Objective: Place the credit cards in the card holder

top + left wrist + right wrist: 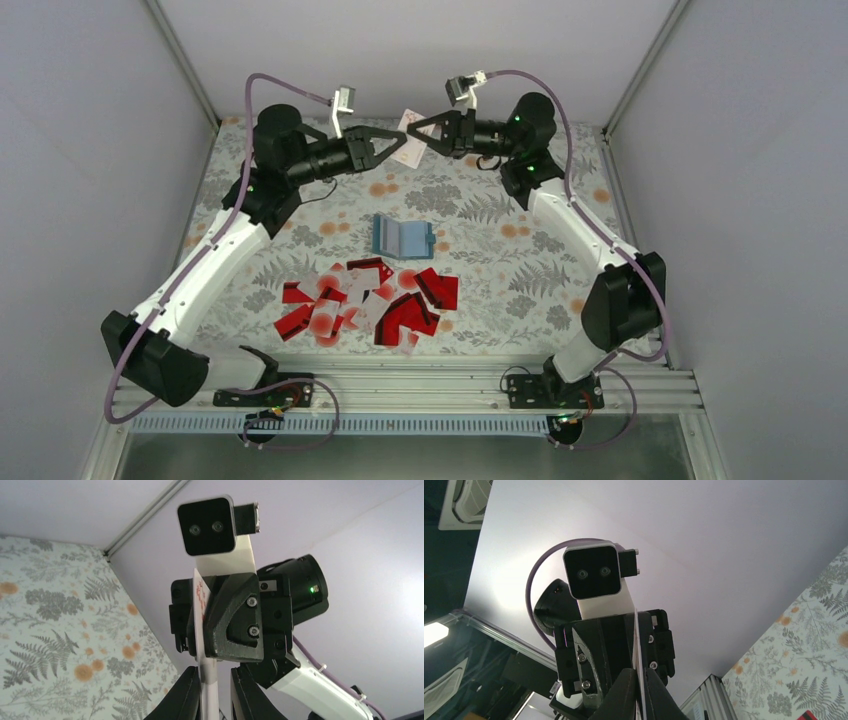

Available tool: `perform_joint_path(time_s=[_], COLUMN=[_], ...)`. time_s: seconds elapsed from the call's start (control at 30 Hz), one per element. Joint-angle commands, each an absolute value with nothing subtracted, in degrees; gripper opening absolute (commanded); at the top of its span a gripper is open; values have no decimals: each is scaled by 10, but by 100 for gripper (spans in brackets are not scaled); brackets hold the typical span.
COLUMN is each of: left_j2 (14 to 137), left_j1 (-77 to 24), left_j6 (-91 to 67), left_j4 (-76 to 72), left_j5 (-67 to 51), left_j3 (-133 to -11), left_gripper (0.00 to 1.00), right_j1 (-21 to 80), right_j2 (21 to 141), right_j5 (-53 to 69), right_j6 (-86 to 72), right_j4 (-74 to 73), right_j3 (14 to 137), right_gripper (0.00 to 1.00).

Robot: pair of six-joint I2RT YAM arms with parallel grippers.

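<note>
The teal card holder [402, 237] lies open on the floral table [520, 270]. A pile of red and white credit cards [370, 305] lies in front of it. Both arms are raised at the back, facing each other. My right gripper [425, 130] [639, 672] is shut on a white card [410, 122] [636, 635] held edge-up in the air. My left gripper [398, 148] [215, 672] is open with its jaws on either side of the same card [209, 680]. The card rests against one finger, with a gap to the other.
Grey enclosure walls [90, 150] stand close on both sides and behind. A metal rail [420, 385] with the arm bases runs along the near edge. Each wrist view is filled by the other arm's gripper and camera [207, 525] [591, 572].
</note>
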State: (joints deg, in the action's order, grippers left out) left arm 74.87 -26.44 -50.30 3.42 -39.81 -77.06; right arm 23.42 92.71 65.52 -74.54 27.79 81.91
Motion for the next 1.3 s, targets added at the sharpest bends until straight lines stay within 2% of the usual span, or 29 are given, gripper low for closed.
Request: perform_joint_path(time_s=[0.0,0.33,0.5,0.67,0.7,0.83,0.87,1.0,1.1,1.27], left_j2=[744,770,773,773,772,772,773,786,808,867], left_j1=[-265,-263,-262,-259,-257,-255,-255,-255,-255,-256], left_j6=[-468,-409,-400,-401,-402,-381,-374,-353,-345,-303], left_j4=[56,118,134,151,153,192,203,216,208,236], left_j5=[-452,-529,-527,-496,-489,-444,-431,-394,-383,-359], left_j3=[-781,-814,-809,-792,-785,-763,-753,-699,-664,-651], left_gripper=[17,16,3,2,2,2,2,2,3,2], right_j1=[240,240,240,240,240,220,212,172,159,159], right_j2=[943,948,948,971,976,997,996,984,982,979], right_j5=[692,739,751,746,742,712,702,638,573,501], right_j6=[-710,-654,-633,-576,-549,-419,-401,-347,-301,-254], right_j4=[218,160,146,62,22,-148,-169,-234,-287,-297], right_j3=[834,844,848,872,886,940,937,888,846,772], right_gripper=[4,4,4,4,12,59,67,72,72,69])
